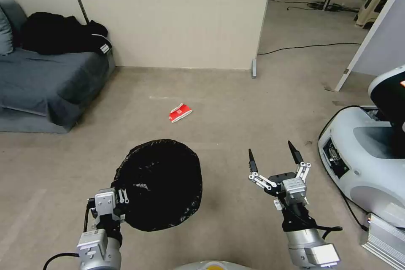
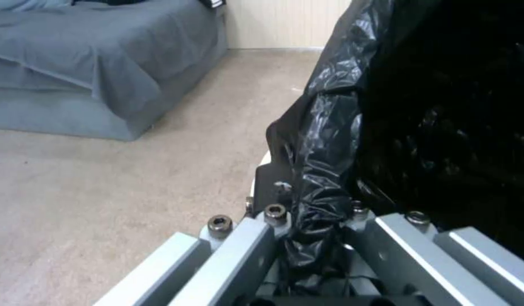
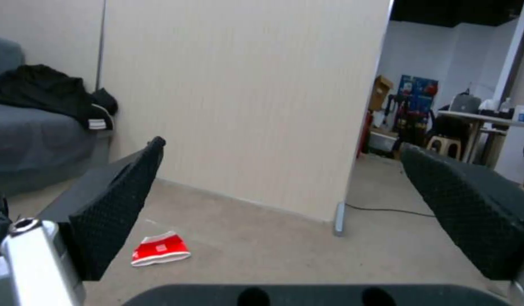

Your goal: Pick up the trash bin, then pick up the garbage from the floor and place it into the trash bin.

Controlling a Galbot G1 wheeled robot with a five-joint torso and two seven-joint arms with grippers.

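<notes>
Left gripper [image 1: 120,197] is clamped on the left rim of the trash bin [image 1: 160,183], holding it up, while right gripper [image 1: 274,154] hovers spread wide. Red-and-white carton [image 1: 180,112] sits on the floor just beyond the bin

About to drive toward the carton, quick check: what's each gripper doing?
Left gripper: shut on the trash bin, clamping its bag-lined rim.
Right gripper: open, holding nothing, above the floor.
</notes>
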